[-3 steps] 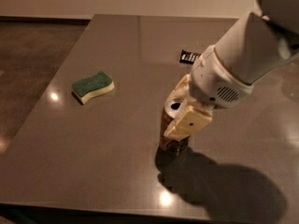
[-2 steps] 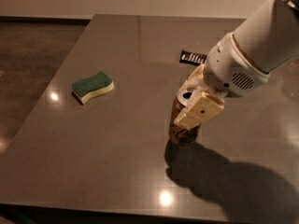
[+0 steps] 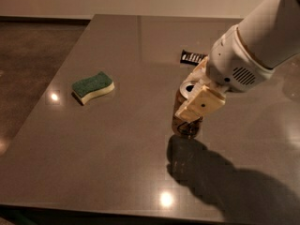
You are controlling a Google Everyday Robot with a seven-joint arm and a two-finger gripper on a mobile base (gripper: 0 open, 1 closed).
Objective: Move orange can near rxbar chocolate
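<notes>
The orange can is held just above the middle of the dark table, its silver top showing between my fingers. My gripper is shut on the orange can, with one cream finger across its front. The rxbar chocolate, a flat black bar with white lettering, lies farther back on the table, partly hidden behind my white arm.
A green and yellow sponge lies on the left part of the table. The table's left edge borders a dark floor. My arm's shadow falls on the front right of the table.
My gripper has carried the orange can to the right and slightly back, closer to the rxbar chocolate. The sponge has not moved.
</notes>
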